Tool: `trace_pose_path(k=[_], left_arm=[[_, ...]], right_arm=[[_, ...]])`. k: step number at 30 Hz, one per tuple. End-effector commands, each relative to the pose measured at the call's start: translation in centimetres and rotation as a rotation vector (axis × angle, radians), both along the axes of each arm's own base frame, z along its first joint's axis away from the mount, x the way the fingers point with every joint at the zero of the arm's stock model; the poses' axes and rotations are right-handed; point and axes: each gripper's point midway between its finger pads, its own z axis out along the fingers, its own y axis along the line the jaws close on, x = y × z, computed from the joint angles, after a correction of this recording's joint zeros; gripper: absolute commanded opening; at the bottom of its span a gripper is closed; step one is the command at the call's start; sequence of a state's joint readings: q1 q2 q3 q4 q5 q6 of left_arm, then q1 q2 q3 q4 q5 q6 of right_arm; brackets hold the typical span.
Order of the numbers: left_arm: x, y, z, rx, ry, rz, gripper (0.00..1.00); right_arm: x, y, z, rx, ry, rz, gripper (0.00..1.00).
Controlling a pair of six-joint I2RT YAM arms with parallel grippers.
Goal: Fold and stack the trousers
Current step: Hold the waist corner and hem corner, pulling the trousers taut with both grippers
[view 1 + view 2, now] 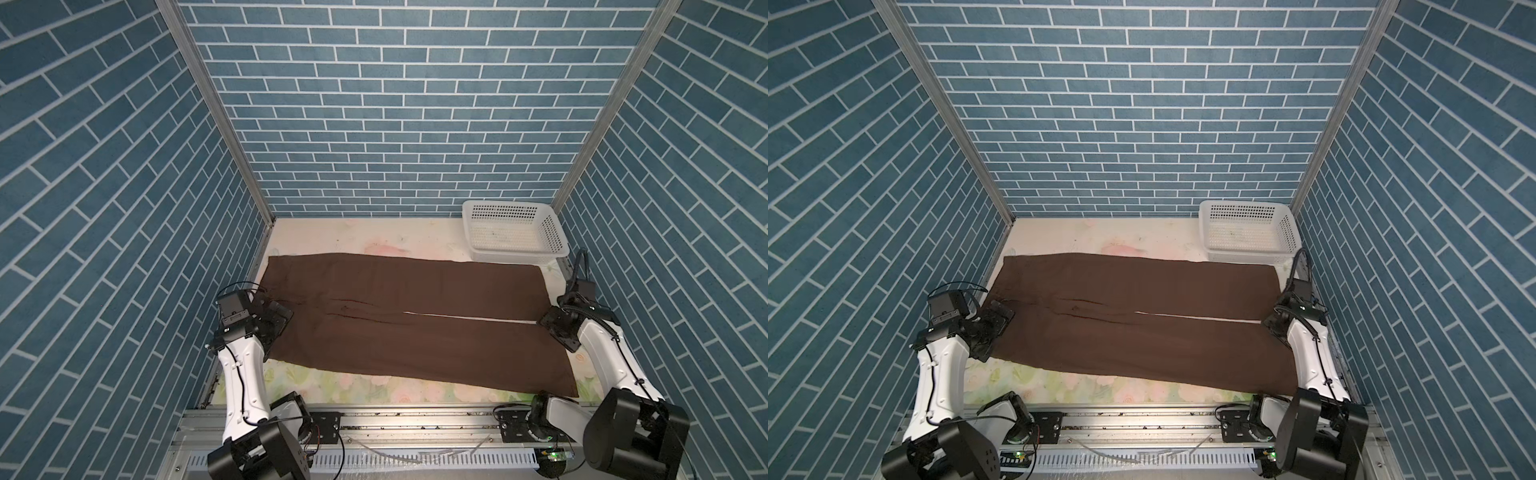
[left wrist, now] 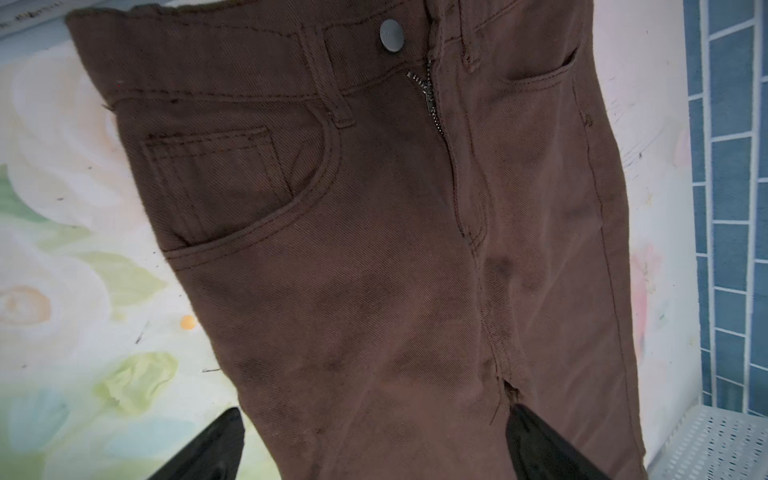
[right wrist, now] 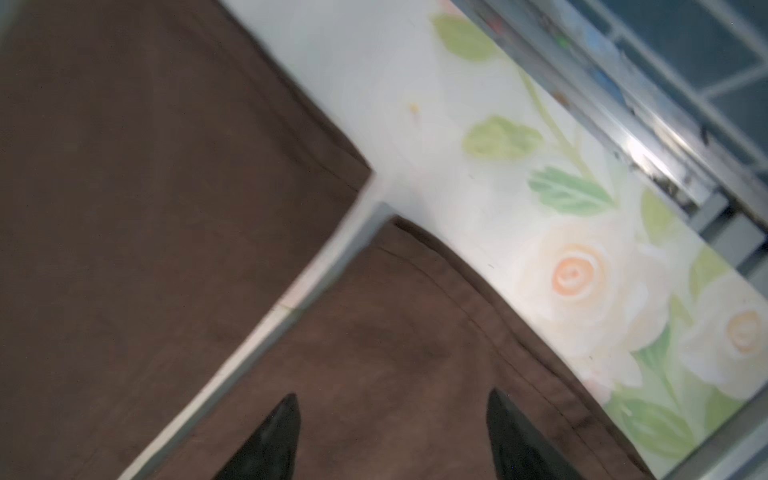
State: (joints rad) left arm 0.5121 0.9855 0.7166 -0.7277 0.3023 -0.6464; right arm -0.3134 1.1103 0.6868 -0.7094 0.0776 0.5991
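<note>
The dark brown trousers (image 1: 415, 332) (image 1: 1142, 328) lie spread flat across the table, waist at the left, both legs running right with a thin gap between them. My left gripper (image 1: 276, 318) (image 1: 998, 318) hangs over the waist end. In the left wrist view it (image 2: 374, 411) is open, fingers (image 2: 536, 449) wide apart above the fly seam, with the button and pocket of the trousers (image 2: 374, 249) beyond. My right gripper (image 1: 555, 328) (image 1: 1273, 326) is at the hem end. It (image 3: 392, 395) is open over one leg of the trousers (image 3: 395, 332), near the hem, holding nothing.
A white perforated basket (image 1: 507, 204) (image 1: 1246, 203) stands at the back right corner, just behind the far leg's hem. The floral tablecloth (image 1: 353, 380) shows in front of and behind the trousers. Blue brick walls close in three sides; a metal rail (image 1: 415, 419) runs along the front.
</note>
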Motion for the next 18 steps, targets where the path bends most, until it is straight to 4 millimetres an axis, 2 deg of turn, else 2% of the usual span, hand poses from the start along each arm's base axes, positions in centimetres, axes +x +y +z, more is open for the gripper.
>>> trace_pose_path(k=[1, 3, 4, 5, 6, 14, 15, 18], left_arm=[[1.3, 0.3, 0.1, -0.03, -0.055, 0.0, 0.99], [1.8, 0.6, 0.2, -0.039, -0.075, 0.006, 0.99], [2.0, 0.7, 0.3, -0.041, -0.083, 0.005, 0.99], [2.1, 0.7, 0.3, -0.04, -0.088, 0.0, 0.99], [2.2, 0.8, 0.3, -0.039, -0.088, -0.001, 0.99], [2.3, 0.8, 0.2, -0.041, -0.099, -0.008, 0.95], [1.9, 0.5, -0.7, -0.055, -0.08, -0.006, 0.95], [1.9, 0.3, -1.1, -0.07, -0.082, -0.007, 0.95]], right_arm=[[-3.9, 0.4, -1.9, 0.121, 0.082, -0.149, 0.75], [-5.3, -0.6, -1.9, 0.059, 0.117, -0.173, 0.77], [-5.9, -1.1, -1.8, 0.03, 0.127, -0.192, 0.85], [-6.1, -1.2, -1.7, 0.026, 0.116, -0.208, 0.97], [-6.1, -1.3, -1.5, 0.023, 0.108, -0.22, 0.99], [-7.8, -2.5, -1.9, 0.07, 0.044, -0.452, 0.96], [-7.9, -2.5, -2.2, 0.088, 0.032, -0.476, 0.95], [-7.9, -2.5, -3.1, 0.141, 0.009, -0.529, 0.91]])
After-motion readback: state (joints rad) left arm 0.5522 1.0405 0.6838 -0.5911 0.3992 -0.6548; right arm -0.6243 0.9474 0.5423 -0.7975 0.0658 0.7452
